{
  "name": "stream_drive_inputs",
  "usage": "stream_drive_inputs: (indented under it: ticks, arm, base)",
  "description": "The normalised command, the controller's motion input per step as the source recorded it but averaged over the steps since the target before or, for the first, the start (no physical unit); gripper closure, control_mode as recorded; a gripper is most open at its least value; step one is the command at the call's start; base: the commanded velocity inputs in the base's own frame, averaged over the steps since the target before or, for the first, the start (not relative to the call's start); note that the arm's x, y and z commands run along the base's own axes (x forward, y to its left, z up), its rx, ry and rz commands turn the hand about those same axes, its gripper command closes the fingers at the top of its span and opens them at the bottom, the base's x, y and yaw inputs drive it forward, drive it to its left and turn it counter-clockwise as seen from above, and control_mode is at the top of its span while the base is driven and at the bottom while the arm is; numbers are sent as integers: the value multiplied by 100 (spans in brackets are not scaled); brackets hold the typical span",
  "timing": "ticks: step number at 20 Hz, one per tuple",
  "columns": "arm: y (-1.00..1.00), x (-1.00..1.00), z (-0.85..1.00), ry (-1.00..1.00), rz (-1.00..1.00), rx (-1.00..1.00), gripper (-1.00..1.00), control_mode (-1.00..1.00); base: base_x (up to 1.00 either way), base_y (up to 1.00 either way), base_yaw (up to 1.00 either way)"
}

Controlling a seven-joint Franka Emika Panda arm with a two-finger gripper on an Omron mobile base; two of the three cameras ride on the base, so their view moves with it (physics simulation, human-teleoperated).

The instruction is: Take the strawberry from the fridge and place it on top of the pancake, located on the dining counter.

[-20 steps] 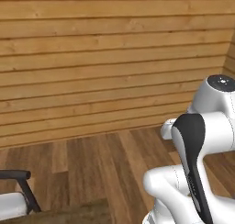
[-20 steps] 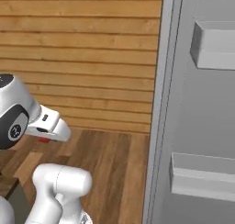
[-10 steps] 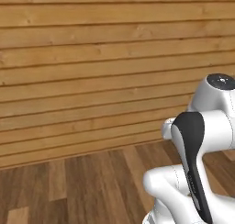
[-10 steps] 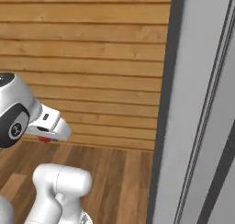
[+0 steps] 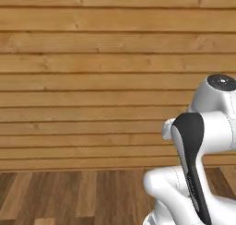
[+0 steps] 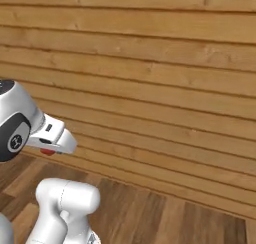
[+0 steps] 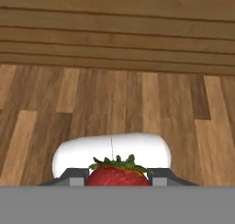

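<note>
We carry the small red green-capped strawberry (image 7: 118, 174) clenched in the gripper (image 7: 118, 178) — steady, level, unhurried — toward the counter.

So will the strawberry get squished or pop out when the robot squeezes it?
Maybe a little. The strawberry looks plump and soft, so hard squeezing could bruise it. It is rounded and glossy, so it might slip, though the gripper is shut snugly on both sides.
</note>
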Motion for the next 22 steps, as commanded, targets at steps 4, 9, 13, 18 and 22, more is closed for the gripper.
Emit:
stream_drive_inputs:
  ticks: [4, 9, 13, 18, 22]
  arm:
    - [0, 0, 0, 0, 0, 0, 100, 100]
    - [0, 0, 0, 0, 0, 0, 100, 100]
    - [0, 0, 0, 0, 0, 0, 100, 100]
    - [0, 0, 0, 0, 0, 0, 100, 100]
    - [0, 0, 0, 0, 0, 0, 100, 100]
  base:
    - [100, 19, 60]
    - [100, 7, 69]
    - [100, 0, 77]
    - [85, 0, 88]
    - [80, 0, 87]
